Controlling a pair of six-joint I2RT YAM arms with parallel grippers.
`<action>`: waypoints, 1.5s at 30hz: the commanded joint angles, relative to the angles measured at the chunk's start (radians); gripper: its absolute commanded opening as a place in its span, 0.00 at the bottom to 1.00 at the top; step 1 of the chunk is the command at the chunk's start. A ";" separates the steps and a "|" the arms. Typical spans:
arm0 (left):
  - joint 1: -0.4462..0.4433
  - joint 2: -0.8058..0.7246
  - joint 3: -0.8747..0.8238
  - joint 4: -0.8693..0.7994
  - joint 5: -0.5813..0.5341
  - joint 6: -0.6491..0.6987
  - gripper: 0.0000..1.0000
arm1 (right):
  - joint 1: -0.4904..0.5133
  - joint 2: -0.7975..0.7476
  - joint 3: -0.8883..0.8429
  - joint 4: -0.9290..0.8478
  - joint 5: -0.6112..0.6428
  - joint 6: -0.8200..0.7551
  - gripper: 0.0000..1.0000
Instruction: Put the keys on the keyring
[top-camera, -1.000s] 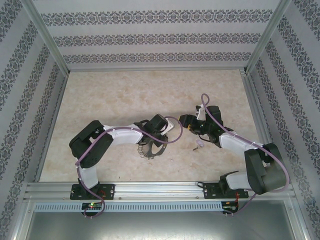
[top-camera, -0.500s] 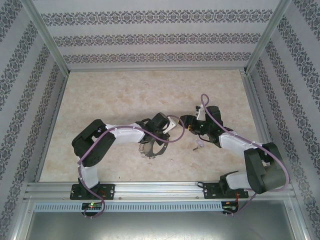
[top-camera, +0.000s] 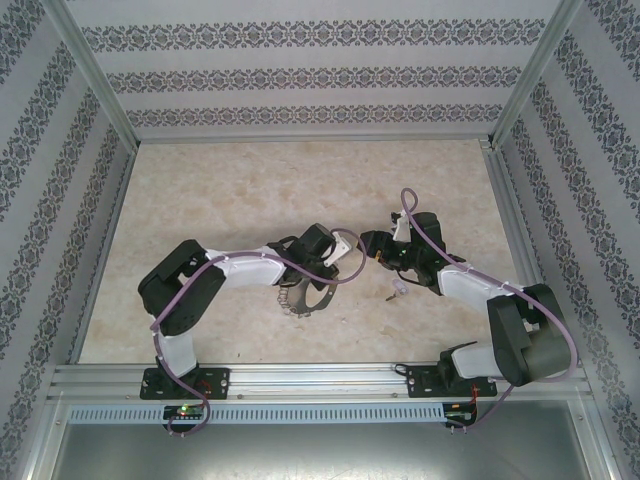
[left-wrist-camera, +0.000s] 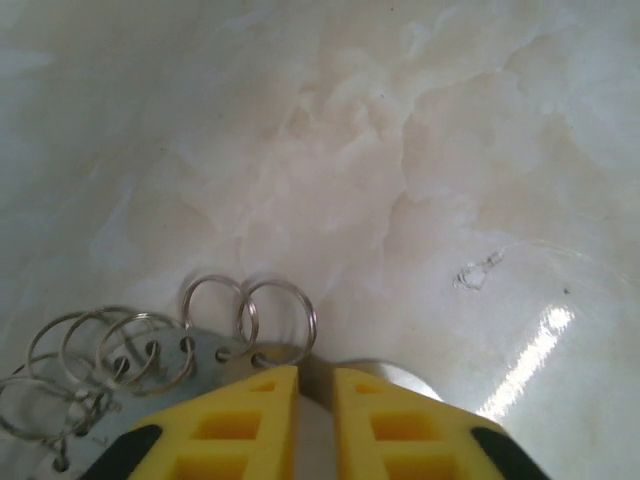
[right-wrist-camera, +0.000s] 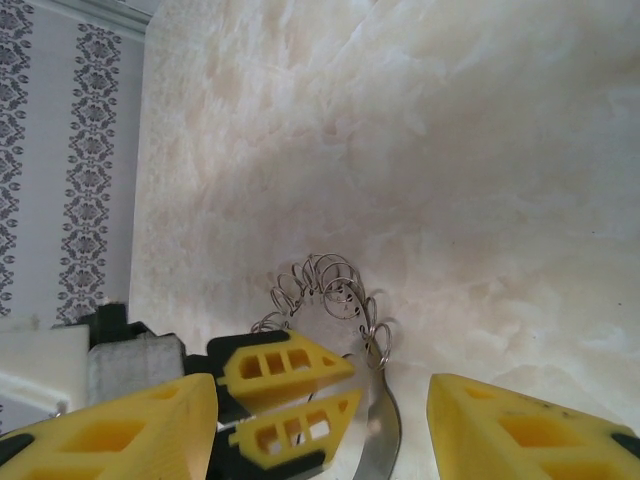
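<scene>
Cream marble-look tabletop (top-camera: 250, 190), both arms working near its middle.

Change over the last second: small. At the left gripper (left-wrist-camera: 315, 375) the wrist has edged slightly toward the far side. The right gripper (top-camera: 372, 242) has dipped a touch, and the two heads now almost meet. No shift in the keyring (top-camera: 303, 298), which sits beneath the left wrist. No shift in the key (top-camera: 398, 290) either: loose on the table, just nearside of the right forearm, to the right of the keyring and apart from it.

State of left gripper: yellow fingers drawn nearly together on the flat grey band of the keyring, not gripping it, a gap still open between them. Small wire rings (left-wrist-camera: 275, 308) fan out from holes in the band, left of the fingers.
State of right gripper: fingers spread wide, holding nothing. The left fingers and the band sit between them in its wrist view.

Reading: keyring not secured, key untouched, threading not begun. The right gripper would have to go for the key first. It is tiny and flat on a slick top, so likely an awkward pick.

Surface: glossy, with a bright glare streak (left-wrist-camera: 530, 345) and one faint scuff (left-wrist-camera: 475, 272).
Room: grey-and-white patterned wallpaper (top-camera: 300, 75) on three sides, aluminium posts (top-camera: 85, 85) at the corners, a metal rail (top-camera: 320, 378) along the near edge carrying both bases.
</scene>
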 joint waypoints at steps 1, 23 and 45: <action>0.009 -0.050 -0.017 0.015 0.032 -0.025 0.32 | -0.012 0.000 -0.017 0.004 0.001 -0.025 0.59; -0.007 0.064 0.035 0.106 -0.067 -0.042 0.36 | -0.011 0.013 -0.007 0.010 0.001 -0.026 0.59; 0.019 0.003 0.047 0.024 0.043 -0.010 0.00 | -0.013 0.025 -0.014 0.015 -0.011 -0.047 0.59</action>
